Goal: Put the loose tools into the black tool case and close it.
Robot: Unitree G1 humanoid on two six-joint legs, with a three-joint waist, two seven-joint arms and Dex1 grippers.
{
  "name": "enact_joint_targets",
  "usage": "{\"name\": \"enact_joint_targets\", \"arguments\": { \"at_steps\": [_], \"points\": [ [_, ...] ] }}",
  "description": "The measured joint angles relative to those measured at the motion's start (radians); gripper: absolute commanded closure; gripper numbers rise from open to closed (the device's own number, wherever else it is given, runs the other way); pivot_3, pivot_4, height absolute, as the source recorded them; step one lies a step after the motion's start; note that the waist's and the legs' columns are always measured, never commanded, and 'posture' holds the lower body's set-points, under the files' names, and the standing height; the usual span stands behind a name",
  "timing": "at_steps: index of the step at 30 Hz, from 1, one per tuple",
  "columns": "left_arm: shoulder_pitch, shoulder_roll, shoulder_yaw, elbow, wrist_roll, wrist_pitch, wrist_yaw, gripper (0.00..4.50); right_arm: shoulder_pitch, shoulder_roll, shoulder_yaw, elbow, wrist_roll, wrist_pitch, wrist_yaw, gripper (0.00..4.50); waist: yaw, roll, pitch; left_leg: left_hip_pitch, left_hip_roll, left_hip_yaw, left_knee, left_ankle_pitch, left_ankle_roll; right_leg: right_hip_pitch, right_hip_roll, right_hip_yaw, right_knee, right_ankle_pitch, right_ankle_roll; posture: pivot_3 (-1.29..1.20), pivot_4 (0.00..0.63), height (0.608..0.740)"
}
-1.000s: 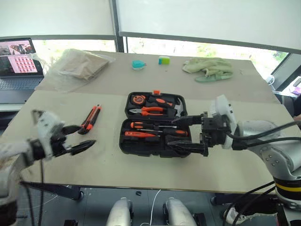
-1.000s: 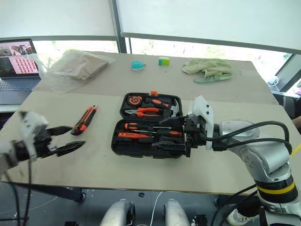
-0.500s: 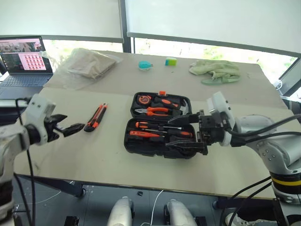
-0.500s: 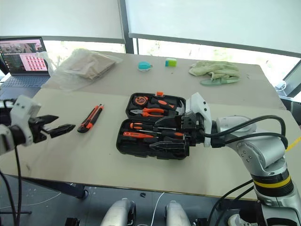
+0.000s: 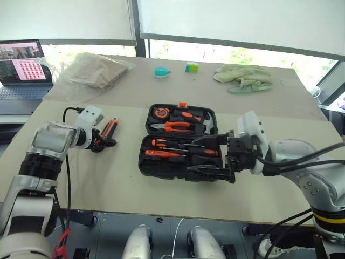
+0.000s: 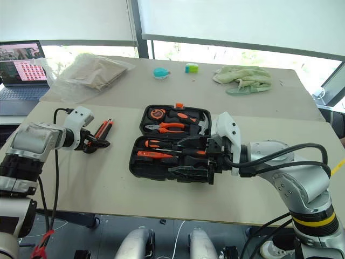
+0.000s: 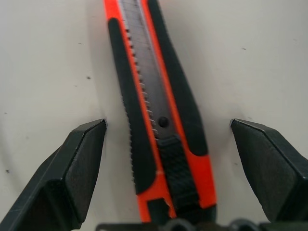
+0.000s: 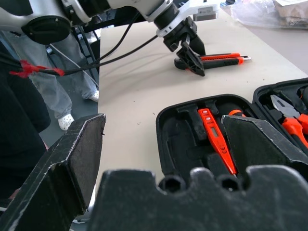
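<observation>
Eye views: case [image 5: 178, 141] open flat mid-table, lid half away from robot, so recesses face up for loading. Lid half holds pliers [image 5: 171, 127], tape measure [image 5: 160, 113] and hammer [image 5: 203, 124]; near half holds two screwdrivers [image 5: 182, 144] and a slim orange one [image 5: 159, 153], one recess nearest the left gripper looks bare, probably the knife's. Knife [image 5: 109, 128] loose on table left of case, well apart from it. Left gripper [image 5: 102, 143] down at the knife's near end, spread, lined up for a pick. Right gripper [image 5: 210, 157] spread, hovering over case's right end, holding nothing, likely waiting to shut the lid

Left wrist view: knife [image 7: 156, 110] lying flat between the spread fingers [image 7: 72, 168], neither finger touching it; handle runs along the gripper axis, so closing should pinch its sides

Right wrist view: own fingers [image 8: 62, 168] spread wide, nothing between; case [image 8: 183, 139] near half below with slim orange screwdriver [image 8: 215, 139] seated; beyond case, left gripper [image 8: 190, 57] poised at knife [image 8: 221, 59]
</observation>
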Motion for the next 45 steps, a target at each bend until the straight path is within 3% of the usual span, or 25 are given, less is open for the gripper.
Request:
{"name": "enact_joint_targets", "arguments": {
  "at_steps": [4, 5, 9, 15, 20, 25, 30, 32, 45],
  "points": [
    [-0.027, -0.020, -0.009, 0.077, 0.025, -0.068, -0.017, 1.12, 0.007, -0.001, -0.003, 0.000, 0.000, 0.001, -0.006, 0.00, 0.001, 0.001, 0.000, 0.001, 0.000, 0.000, 0.000, 0.000, 0.000, 0.001, 0.000, 0.000, 0.001, 0.000, 0.000, 0.00, 0.150, 0.740],
    [-0.031, -0.023, -0.009, 0.093, 0.028, -0.084, -0.020, 1.63, 0.007, -0.002, -0.003, -0.001, 0.000, 0.001, -0.009, 0.00, 0.001, 0.001, 0.000, 0.001, 0.000, 0.000, 0.001, 0.000, 0.000, 0.001, 0.000, 0.000, 0.001, 0.000, 0.000, 0.00, 0.150, 0.740],
    [-0.037, -0.027, -0.001, 0.127, 0.037, -0.121, -0.031, 2.82, 0.011, -0.009, -0.005, -0.009, 0.000, 0.001, -0.011, 0.00, 0.000, 0.001, -0.001, 0.001, 0.000, 0.000, 0.001, 0.000, 0.000, 0.001, 0.000, 0.000, 0.001, 0.000, 0.000, 0.00, 0.150, 0.740],
    [-0.011, -0.032, 0.035, 0.114, 0.019, -0.242, -0.102, 2.85, 0.058, -0.049, -0.030, -0.023, 0.001, 0.001, -0.010, 0.00, 0.005, 0.001, 0.000, -0.001, 0.000, 0.000, 0.001, 0.000, 0.000, 0.000, 0.000, 0.000, 0.001, 0.000, 0.000, 0.00, 0.150, 0.740],
    [-0.019, -0.034, 0.039, -0.112, -0.081, -0.364, -0.345, 2.85, 0.150, -0.102, -0.095, -0.060, 0.002, 0.000, -0.005, 0.00, 0.022, -0.002, 0.001, -0.005, -0.001, 0.000, 0.002, 0.000, 0.000, -0.001, -0.002, -0.001, -0.002, 0.000, 0.001, 0.00, 0.150, 0.740],
    [-0.099, -0.039, -0.047, -0.255, -0.123, -0.433, -0.588, 2.85, 0.259, -0.135, -0.189, -0.102, 0.039, 0.006, -0.007, 0.00, 0.019, -0.001, 0.000, -0.003, -0.001, 0.000, 0.002, 0.000, 0.000, 0.001, 0.000, 0.000, -0.002, 0.000, 0.001, 0.00, 0.150, 0.740],
    [-0.109, -0.079, -0.270, -0.322, -0.028, -0.496, -0.732, 2.85, 0.348, -0.147, -0.245, -0.154, 0.059, 0.014, -0.044, 0.00, 0.015, -0.001, 0.000, -0.003, -0.001, 0.000, 0.002, 0.000, 0.000, 0.001, 0.000, 0.000, -0.001, 0.000, 0.002, 0.00, 0.150, 0.740],
    [-0.107, -0.098, -0.360, -0.332, 0.023, -0.501, -0.764, 2.85, 0.362, -0.147, -0.251, -0.168, 0.066, 0.014, -0.068, 0.00, 0.013, -0.001, 0.000, -0.003, -0.001, -0.001, 0.003, 0.000, 0.000, 0.000, 0.000, 0.001, -0.001, 0.000, 0.002, 0.00, 0.150, 0.740],
    [-0.107, -0.153, -0.428, -0.342, 0.119, -0.443, -0.749, 2.85, 0.402, -0.162, -0.289, -0.190, 0.118, 0.014, -0.132, 0.00, 0.010, -0.001, 0.000, -0.003, -0.001, -0.006, 0.003, 0.000, 0.000, 0.001, 0.000, 0.001, -0.001, 0.000, 0.002, 0.00, 0.150, 0.740]
  ]
}}
